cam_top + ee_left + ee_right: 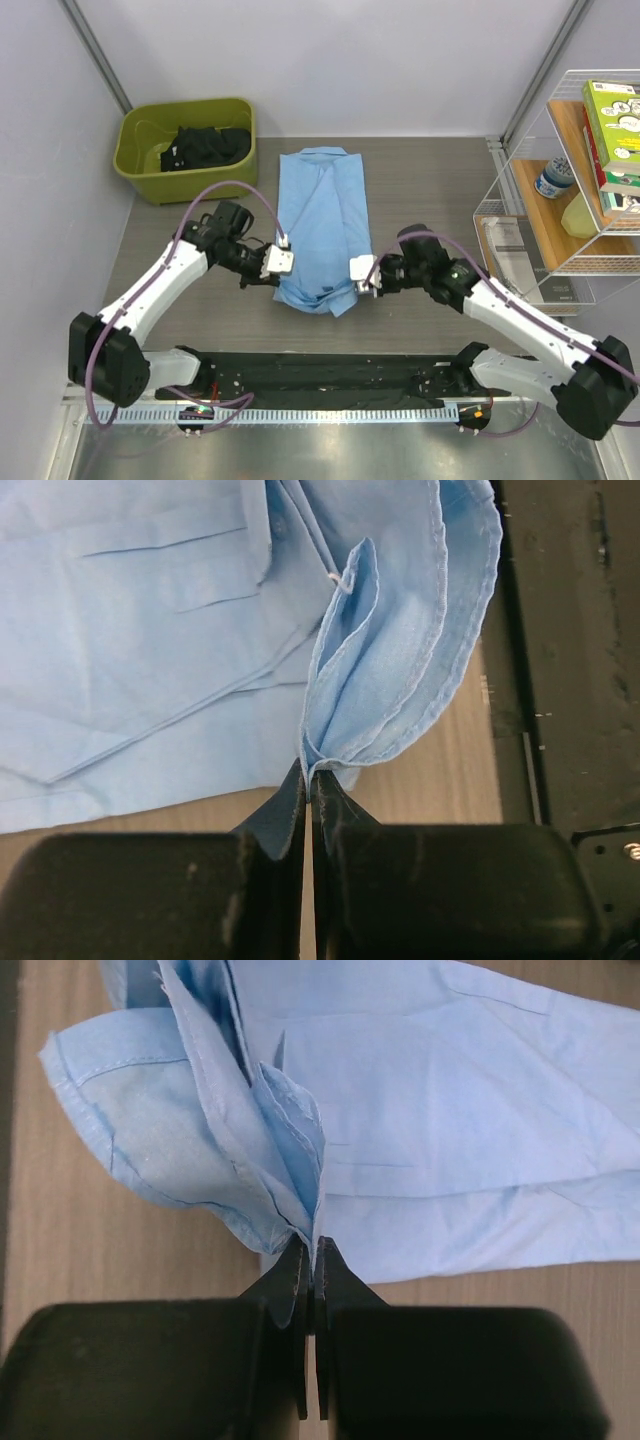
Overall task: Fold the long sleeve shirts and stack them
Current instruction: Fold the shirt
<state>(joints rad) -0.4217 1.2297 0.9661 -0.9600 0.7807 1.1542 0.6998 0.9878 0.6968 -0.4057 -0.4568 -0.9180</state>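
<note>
Top view: the long sleeve shirt [322,215] lies as a narrow lengthwise strip in the middle of the table [430,180], its near end gathered between your two arms. The left gripper [280,262] is clenched on the near left corner and the right gripper [360,272] on the near right corner. The wrist views show several thin layers fanning out of each pinch.

Hazards: you hold each corner by its very edge, so a sharp pull could slide an inner layer free and leave that side sagging. If one arm leads the other, the fold will likely land skewed (the strip is narrow, so small errors show). Too low a carry may drag the whole shirt instead of folding it.
</note>
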